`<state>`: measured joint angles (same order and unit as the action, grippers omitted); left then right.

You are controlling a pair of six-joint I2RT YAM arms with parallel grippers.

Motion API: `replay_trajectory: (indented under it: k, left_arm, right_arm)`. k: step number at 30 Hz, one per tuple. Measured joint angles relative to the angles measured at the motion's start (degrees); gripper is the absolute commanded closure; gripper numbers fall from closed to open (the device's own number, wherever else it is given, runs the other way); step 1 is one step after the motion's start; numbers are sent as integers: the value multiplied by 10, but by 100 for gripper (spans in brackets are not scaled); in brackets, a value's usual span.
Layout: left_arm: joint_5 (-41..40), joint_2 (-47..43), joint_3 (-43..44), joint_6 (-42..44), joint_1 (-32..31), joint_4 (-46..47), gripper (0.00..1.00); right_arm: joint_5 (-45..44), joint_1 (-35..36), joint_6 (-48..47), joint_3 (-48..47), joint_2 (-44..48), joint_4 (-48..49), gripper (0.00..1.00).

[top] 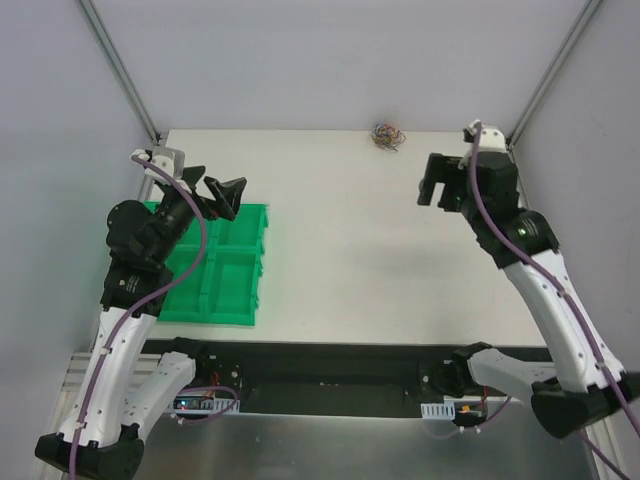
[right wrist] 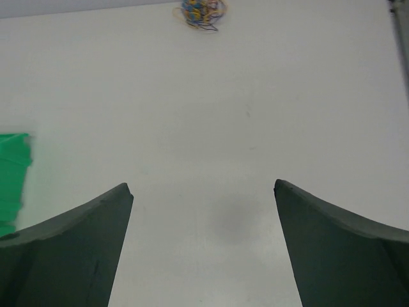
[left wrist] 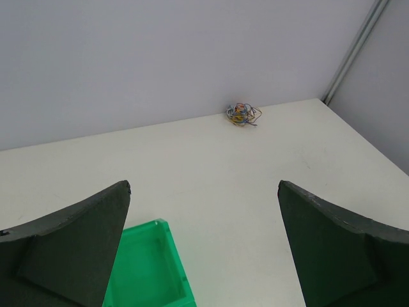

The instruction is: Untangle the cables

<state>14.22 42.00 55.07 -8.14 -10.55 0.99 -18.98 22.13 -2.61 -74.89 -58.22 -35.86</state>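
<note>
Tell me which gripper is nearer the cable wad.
Right. The right gripper hangs near-right of the cable wad; the left gripper is farther left, by the green bin.

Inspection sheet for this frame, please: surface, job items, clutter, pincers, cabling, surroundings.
Surface: white table, flat.
Job's things: cable wad, tangled, at the far edge, apart from both arms.
Clutter: green bin on the left; visible compartments look empty.
Grippers: left pincer open, near the bin's far end; right pincer open above the table; neither holds anything.
Cables: purple hoses along both arms.
Surroundings: grey walls, metal posts at the far corners.
</note>
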Motion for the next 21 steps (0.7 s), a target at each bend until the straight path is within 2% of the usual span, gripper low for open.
replay_trajectory:
  k: [6, 11, 17, 21]
  left_arm:
    - [-26, -9, -7, 7, -11, 1, 1]
    - [-39, -9, -14, 9, -23, 3, 1]
    - [-38, -8, -16, 4, -41, 3, 1]
    - [-24, -7, -16, -1, -58, 5, 1]
  right_arm:
    - [124, 16, 73, -19, -147, 120, 4]
    - [218, -25, 172, -28, -271, 224, 4]
    - [212, -76, 246, -43, -415, 347, 3]
    - [189, -97, 271, -124, -545, 400, 2]
